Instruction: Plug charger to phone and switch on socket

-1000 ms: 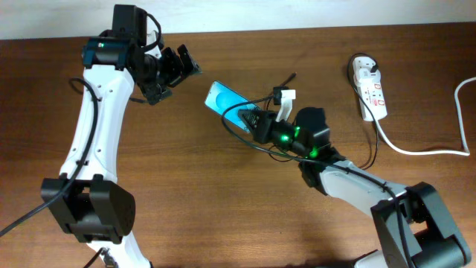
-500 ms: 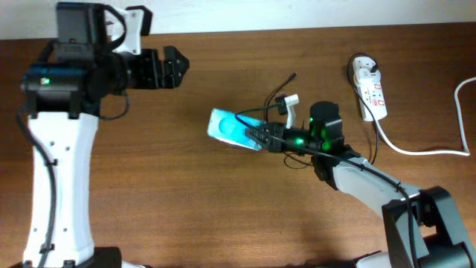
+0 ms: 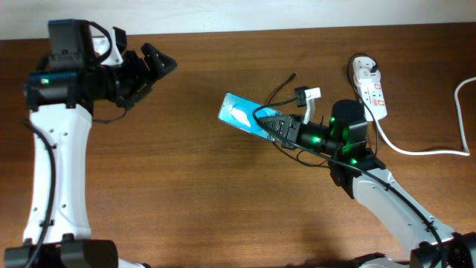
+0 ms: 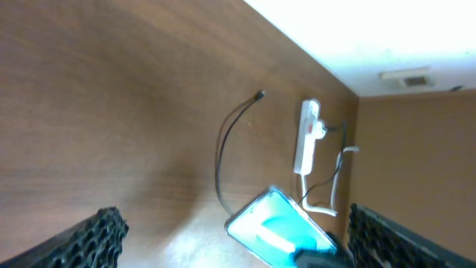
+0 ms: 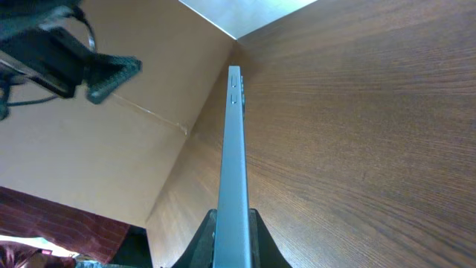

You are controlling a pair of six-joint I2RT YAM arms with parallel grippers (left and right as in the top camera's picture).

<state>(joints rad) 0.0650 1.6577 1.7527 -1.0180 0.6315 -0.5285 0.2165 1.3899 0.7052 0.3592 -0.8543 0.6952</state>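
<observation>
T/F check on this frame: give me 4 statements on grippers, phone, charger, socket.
1. The right gripper is shut on the phone. True.
2. The left gripper holds the charger. False: the left gripper is open and empty, far from the cable.
3. The charger's connector tip is in the phone. False: the tip lies free on the table.
4. The socket lies on the right arm's side of the table. True.
</observation>
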